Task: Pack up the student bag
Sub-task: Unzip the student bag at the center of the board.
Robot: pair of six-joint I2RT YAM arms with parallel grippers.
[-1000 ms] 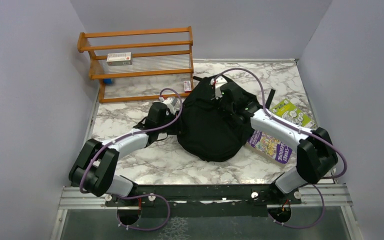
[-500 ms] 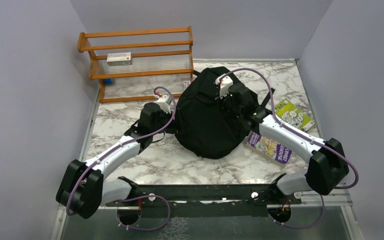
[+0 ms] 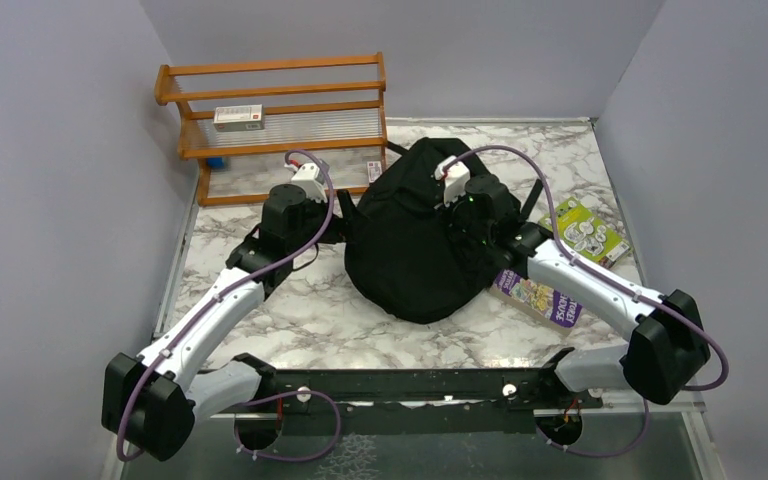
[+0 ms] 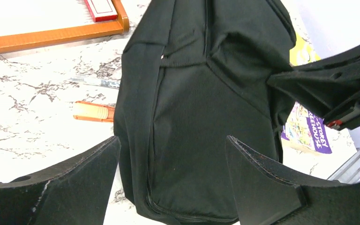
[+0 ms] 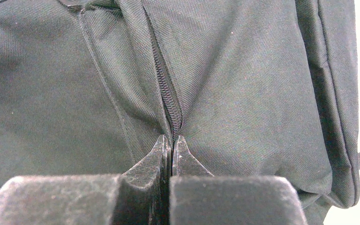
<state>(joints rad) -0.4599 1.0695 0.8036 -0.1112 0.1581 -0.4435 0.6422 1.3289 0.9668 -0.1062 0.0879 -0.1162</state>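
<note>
The student bag [image 3: 410, 245], a large black fabric backpack, lies in the middle of the marble table [image 3: 260, 260]. My left gripper [image 4: 172, 140] hovers at its left side, open wide and holding nothing, with the bag's side panel [image 4: 201, 108] showing beyond the gap. My right gripper [image 5: 171, 139] rests on top of the bag [image 5: 243, 79]. It is shut, its tips pinched on the bag's zipper [image 5: 168, 101] where the zip line ends. In the top view the right gripper [image 3: 468, 212] sits on the bag's upper right part.
A wooden rack [image 3: 280, 120] stands at the back left with a white and red box [image 3: 238, 117] on it. An orange marker [image 4: 93, 111] and a pen [image 4: 96, 82] lie left of the bag. A purple book [image 3: 542, 297] and a green book [image 3: 585, 228] lie to its right.
My left gripper has opened wide and drawn back left towards the rack, away from the bag. The right gripper has stayed shut on the zipper and shifted slightly with the bag's top.
</note>
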